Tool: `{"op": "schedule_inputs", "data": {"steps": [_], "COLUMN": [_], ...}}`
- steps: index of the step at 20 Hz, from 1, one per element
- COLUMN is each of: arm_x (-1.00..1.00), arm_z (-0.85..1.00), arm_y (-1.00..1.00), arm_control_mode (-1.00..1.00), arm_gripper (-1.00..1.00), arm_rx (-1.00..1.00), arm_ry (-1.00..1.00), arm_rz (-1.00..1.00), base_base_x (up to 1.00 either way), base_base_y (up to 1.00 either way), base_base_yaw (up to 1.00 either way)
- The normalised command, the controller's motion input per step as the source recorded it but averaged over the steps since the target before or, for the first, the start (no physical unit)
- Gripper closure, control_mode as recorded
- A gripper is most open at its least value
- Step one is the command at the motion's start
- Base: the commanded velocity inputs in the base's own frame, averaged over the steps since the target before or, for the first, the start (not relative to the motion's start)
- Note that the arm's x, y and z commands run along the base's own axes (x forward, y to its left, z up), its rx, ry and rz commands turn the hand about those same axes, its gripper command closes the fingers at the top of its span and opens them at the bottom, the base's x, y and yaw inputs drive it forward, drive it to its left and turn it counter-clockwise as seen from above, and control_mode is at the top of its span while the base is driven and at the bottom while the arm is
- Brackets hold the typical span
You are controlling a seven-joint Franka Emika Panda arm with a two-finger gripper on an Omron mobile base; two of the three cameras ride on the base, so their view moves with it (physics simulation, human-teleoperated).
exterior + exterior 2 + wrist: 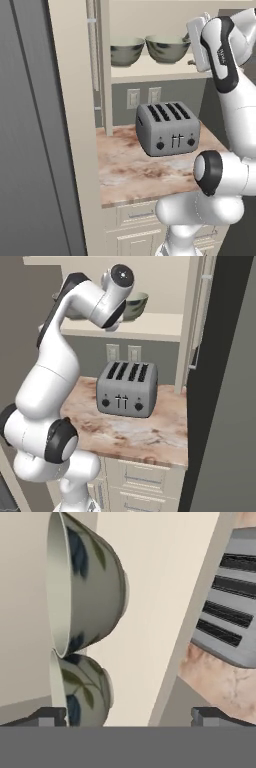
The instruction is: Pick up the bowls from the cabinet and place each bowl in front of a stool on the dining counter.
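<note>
A white robot arm with dark joints rises from its base in front of a narrow pink-brown marbled worktop (150, 172), where a grey four-slot metal toaster (167, 128) stands near the back wall. Above it, the arm's wrist is raised to the level of the flat shelf of the cream-beige wall cabinet (150, 70), at the shelf's right end in the left base view. In the hand view the two-finger gripper (134, 716) has its dark tips spread wide apart at the bottom edge, with nothing between them.

Beyond the tips, two glossy grey-green round bowls with pale cream insides (148, 50) stand upright on the shelf, side by side and touching or nearly so. The hand camera is rolled, so there they appear stacked along the left side, rims facing left. The farther bowl (82, 689) lies just ahead of the left-hand fingertip, off to one side of the open gap rather than centred in it; the nearer bowl (85, 582) sits higher up in that view. The hand seems to need a sideways shift toward the bowls before the jaws can straddle a rim. In the right base view the arm hides all but part of each bowl.
</note>
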Motion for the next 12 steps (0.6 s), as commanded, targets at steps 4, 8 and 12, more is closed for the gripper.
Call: {"op": "schedule_inputs", "data": {"steps": [4,8,12], "arm_x": [0.53,0.54,0.49], "arm_z": [0.00,0.00,-0.01], "arm_y": [0.00,0.00,0.00], "arm_control_mode": [-1.00,-1.00,-1.00], "arm_gripper": [-1.00,-1.00,-1.00], "arm_rx": [0.03,0.02,0.01], "arm_ry": [0.00,0.00,0.00], "arm_rz": [0.00,0.00,0.00], "base_base_x": [0.00,0.00,0.00], "base_base_y": [0.00,0.00,0.00], "base_base_yaw": [0.00,0.00,0.00]}}
